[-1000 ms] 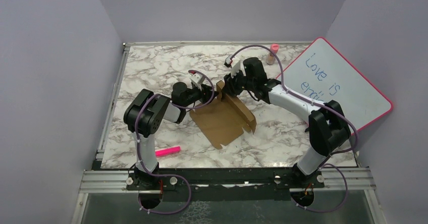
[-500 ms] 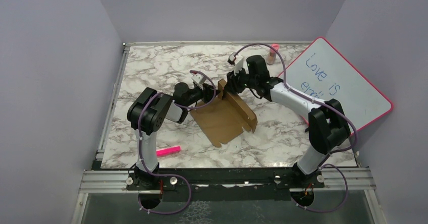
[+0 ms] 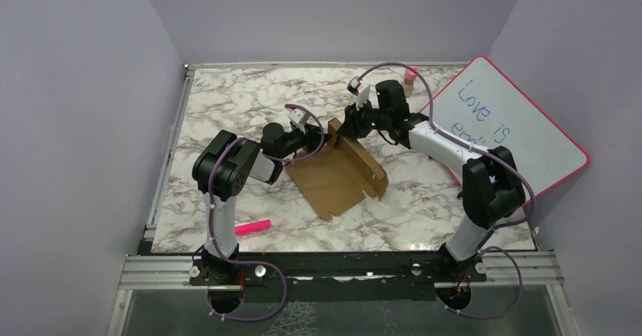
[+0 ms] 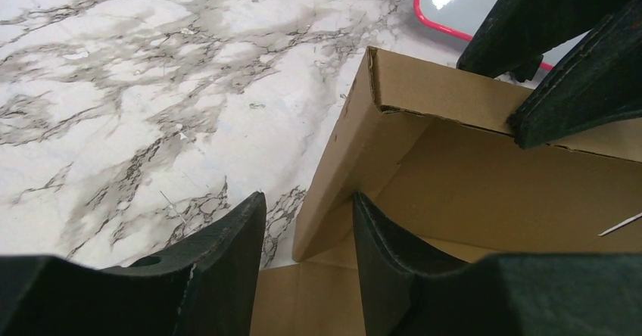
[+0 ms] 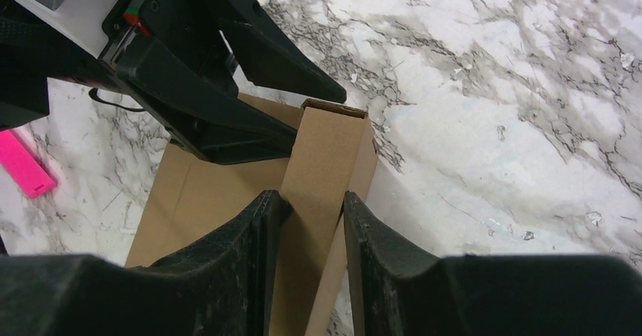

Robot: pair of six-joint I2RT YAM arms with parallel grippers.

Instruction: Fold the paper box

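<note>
The paper box [image 3: 333, 177] is brown cardboard lying open mid-table, with its right side wall [image 3: 363, 154] folded upright. My left gripper [image 3: 313, 135] is at the box's far left corner. In the left wrist view it [image 4: 307, 194] is open and straddles the raised end flap [image 4: 333, 177], with marble showing between the left finger and the flap. My right gripper [image 3: 351, 126] is at the far end of the side wall. In the right wrist view it [image 5: 312, 196] is shut on that folded wall [image 5: 333, 143], one finger on each face.
A pink marker [image 3: 252, 227] lies near the front left. A pink-framed whiteboard [image 3: 507, 128] leans at the right. A small pink-capped bottle [image 3: 409, 79] stands at the back. Purple walls enclose the marble table [image 3: 227, 101].
My right gripper has shifted slightly right and back with the side wall in it. My left gripper has edged right, closer to the box corner. The box panel stays put.
</note>
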